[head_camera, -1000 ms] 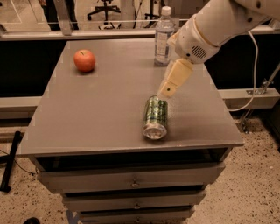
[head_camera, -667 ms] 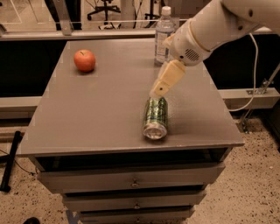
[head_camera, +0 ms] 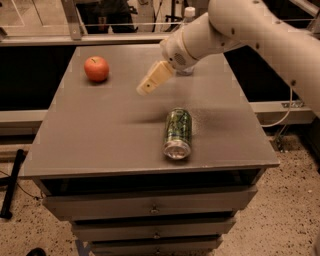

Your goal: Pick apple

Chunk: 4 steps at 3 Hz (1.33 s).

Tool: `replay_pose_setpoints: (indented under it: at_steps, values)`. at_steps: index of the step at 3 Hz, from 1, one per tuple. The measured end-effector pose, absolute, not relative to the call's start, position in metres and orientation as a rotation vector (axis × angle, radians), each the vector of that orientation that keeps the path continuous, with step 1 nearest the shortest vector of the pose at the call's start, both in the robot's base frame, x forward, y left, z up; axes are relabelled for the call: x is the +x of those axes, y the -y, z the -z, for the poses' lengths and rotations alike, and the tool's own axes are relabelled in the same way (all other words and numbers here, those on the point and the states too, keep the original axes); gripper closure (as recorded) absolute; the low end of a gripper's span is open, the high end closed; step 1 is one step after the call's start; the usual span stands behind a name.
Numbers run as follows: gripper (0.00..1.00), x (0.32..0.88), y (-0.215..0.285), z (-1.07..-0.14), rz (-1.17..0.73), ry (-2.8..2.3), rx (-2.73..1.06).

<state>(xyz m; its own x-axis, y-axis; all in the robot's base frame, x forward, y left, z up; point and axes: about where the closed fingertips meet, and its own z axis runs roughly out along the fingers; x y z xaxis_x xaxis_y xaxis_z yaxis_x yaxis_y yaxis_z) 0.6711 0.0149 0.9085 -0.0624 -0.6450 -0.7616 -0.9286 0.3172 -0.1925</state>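
Apple (head_camera: 96, 68) back-left on table (head_camera: 100, 145), gripper (head_camera: 148, 84) above centre, can (head_camera: 178, 132) front-right, perhaps bottle (head_camera: 189, 12) behind arm (head_camera: 240, 31).

The arm (head_camera: 260, 30) is a thick, smooth white tube with rounded joints and several small dark spots on its side. Its wrist ends in a greyish, speckled disc. The gripper (head_camera: 146, 88) is pale cream, flat and tapering, above the desk (head_camera: 100, 140).

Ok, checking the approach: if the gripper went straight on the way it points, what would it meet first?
Probably bare table, not the apple. The gripper hangs above the table's middle, pointing down-left; its line seems to pass nearer the camera than the apple, though depth is unclear.
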Motion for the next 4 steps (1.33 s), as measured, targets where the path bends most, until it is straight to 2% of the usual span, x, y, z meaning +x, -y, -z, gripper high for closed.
replay_pose_setpoints:
  at_steps: [2,4]
  values:
    - [0.0,0.764,-0.101,-0.873,-0.545,-1.727,-1.277]
    - [0.0,0.799,-0.17,-0.85,-0.692,-1.683,-1.143]
